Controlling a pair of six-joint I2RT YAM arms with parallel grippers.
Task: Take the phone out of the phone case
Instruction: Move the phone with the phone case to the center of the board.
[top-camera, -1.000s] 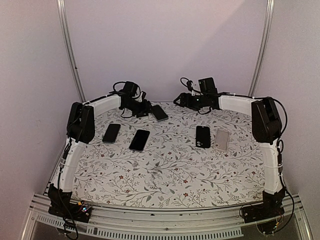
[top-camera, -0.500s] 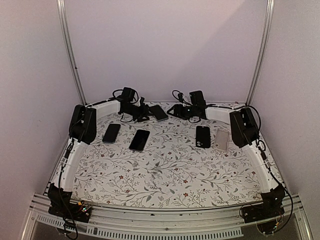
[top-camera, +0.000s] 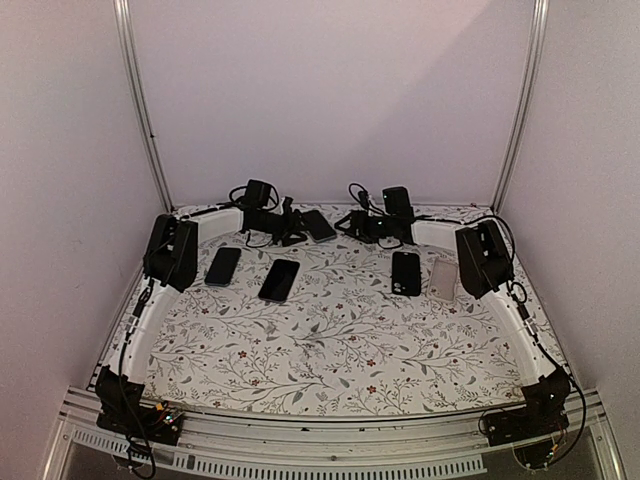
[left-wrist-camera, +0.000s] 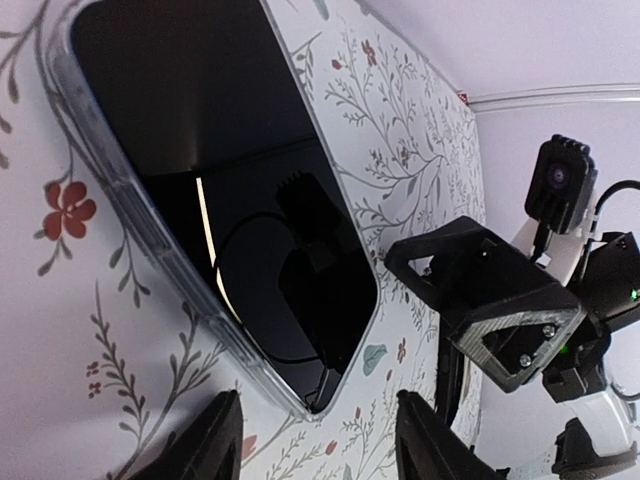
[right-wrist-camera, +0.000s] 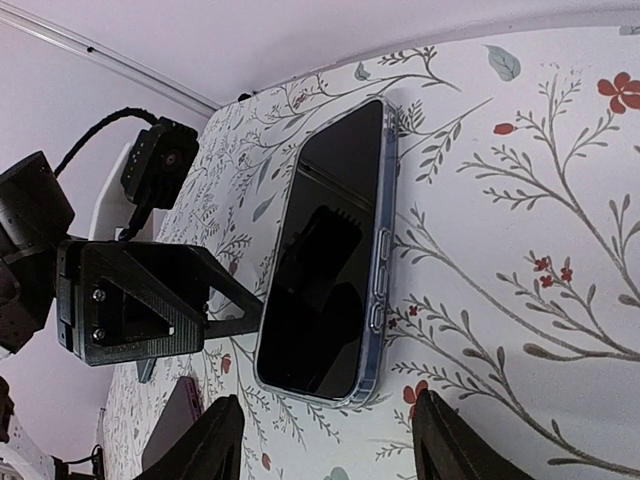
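Left wrist view: black phone (left-wrist-camera: 230, 200) in clear plastic case (right-wrist-camera: 380, 280) is found flat on flowered tablecloth (left-wrist-camera: 60, 330), long axis leading away from the nearer, spread left gripper (left-wrist-camera: 315, 440) (right gripper (right-wrist-camera: 330, 445) likewise spread, empty).

The phone (right-wrist-camera: 325, 255) is black, its case (right-wrist-camera: 381, 290) clear, the tablecloth (right-wrist-camera: 500, 170) white with floral print.
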